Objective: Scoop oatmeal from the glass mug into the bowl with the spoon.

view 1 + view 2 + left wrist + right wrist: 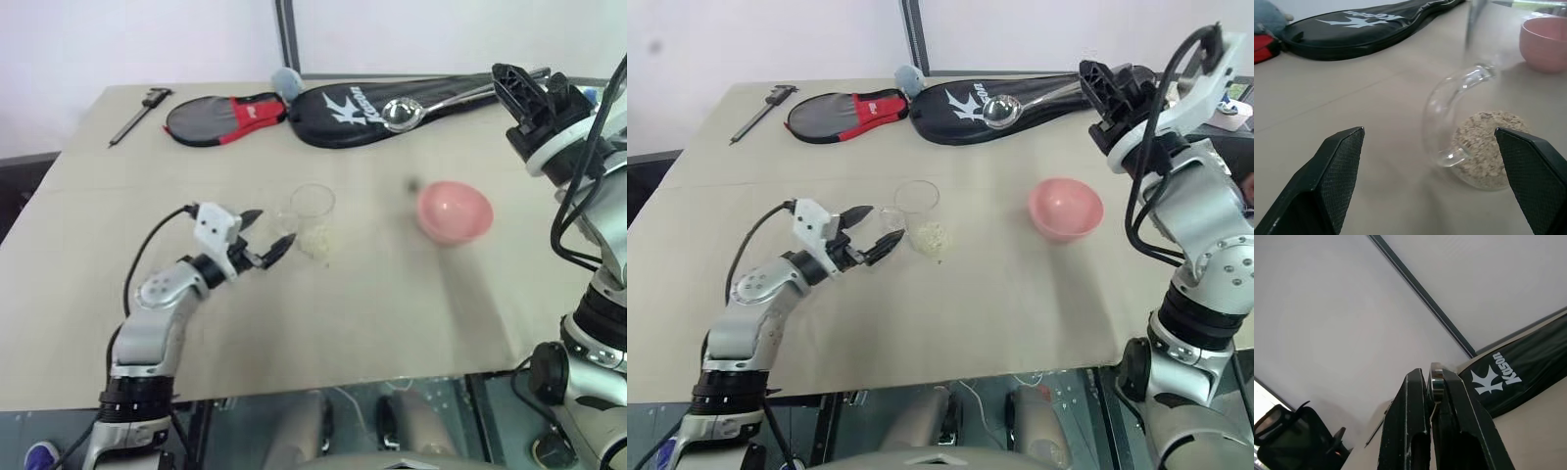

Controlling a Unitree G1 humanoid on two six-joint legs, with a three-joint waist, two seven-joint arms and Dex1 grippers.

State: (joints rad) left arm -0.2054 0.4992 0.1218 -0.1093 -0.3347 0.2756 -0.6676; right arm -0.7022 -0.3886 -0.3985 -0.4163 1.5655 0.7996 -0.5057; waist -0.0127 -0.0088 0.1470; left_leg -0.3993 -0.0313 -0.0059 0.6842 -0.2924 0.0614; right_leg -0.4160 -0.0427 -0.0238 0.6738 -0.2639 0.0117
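The glass mug stands mid-table with the oatmeal heaped in its bottom. Its clear handle faces my left gripper, which is open and level just left of the mug without touching it. The pink bowl sits to the mug's right and looks empty. My right gripper is raised at the far right, above and behind the bowl. It is shut on the handle of the spoon, whose round bowl hangs out to the left over the black cover. The metal handle sits between its shut fingers.
A long black racket cover and a red-and-black cover lie along the far edge, with a grey-blue soft thing between them. A black caliper lies at the far left. The table's front edge runs close below my left arm.
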